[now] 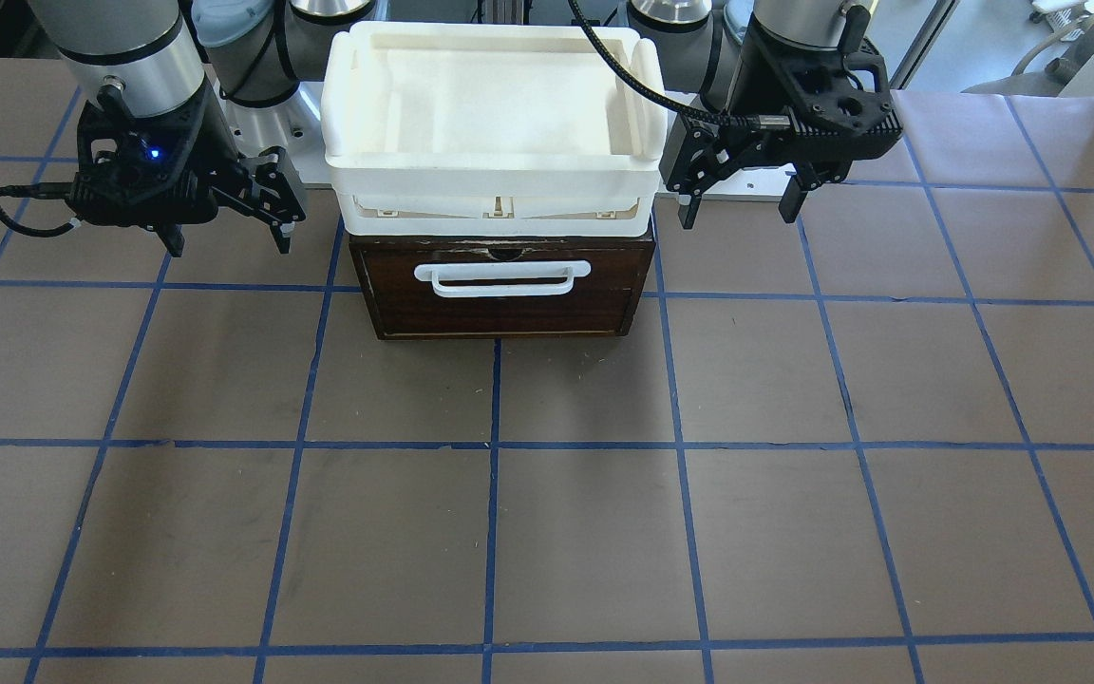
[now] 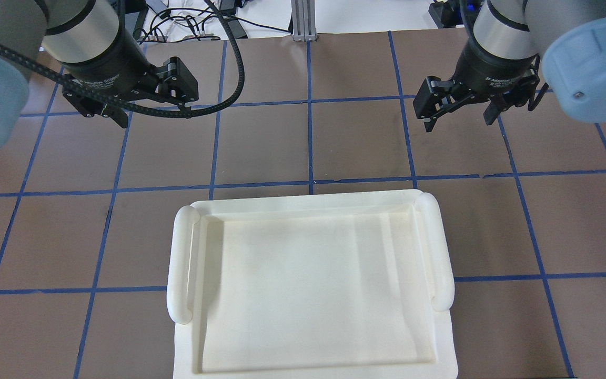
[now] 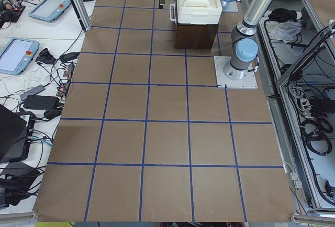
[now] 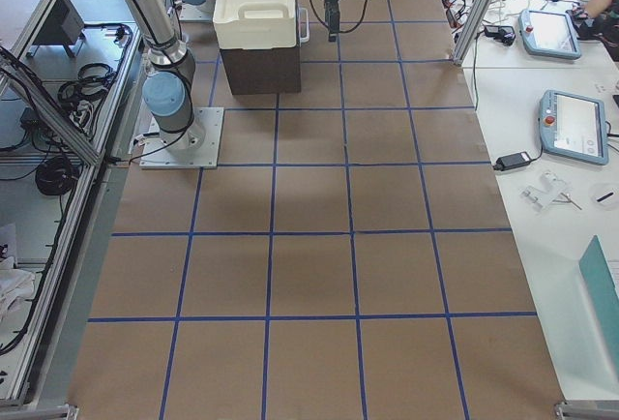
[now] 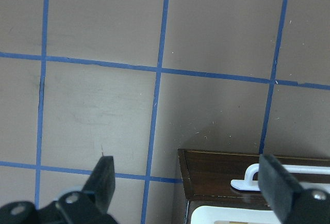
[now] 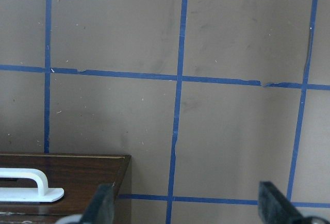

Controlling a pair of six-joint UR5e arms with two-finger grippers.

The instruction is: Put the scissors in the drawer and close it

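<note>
The drawer [image 1: 501, 290] is seen pushed in flush with its dark wooden cabinet, the white bar handle [image 1: 503, 277] facing away from the robot toward the open worktop [image 1: 547, 532]; a white plastic tray [image 2: 311, 287] sits on top of the cabinet; the scissors are found in none of the views, neither on the worktop nor in the tray, so their place cannot be told, and it may be judged that they lie inside the shut drawer; if so, the task would be as good as finished.

The left gripper [image 1: 742, 204] is held above the worktop just beside one end of the cabinet, its fingers spread wide and grasping nothing; the right gripper [image 1: 229, 233] is held just beside the other end, likewise spread and bare; both hang clear of the worktop.

The handle's long axis is laid parallel to the line between the two grippers, and it lies inward and slightly forward of each; in the left wrist view its end [image 5: 247, 178] is seen close to one finger [image 5: 276, 182]; neither arm is clearly the nearer, the cabinet being set almost midway between them.
</note>
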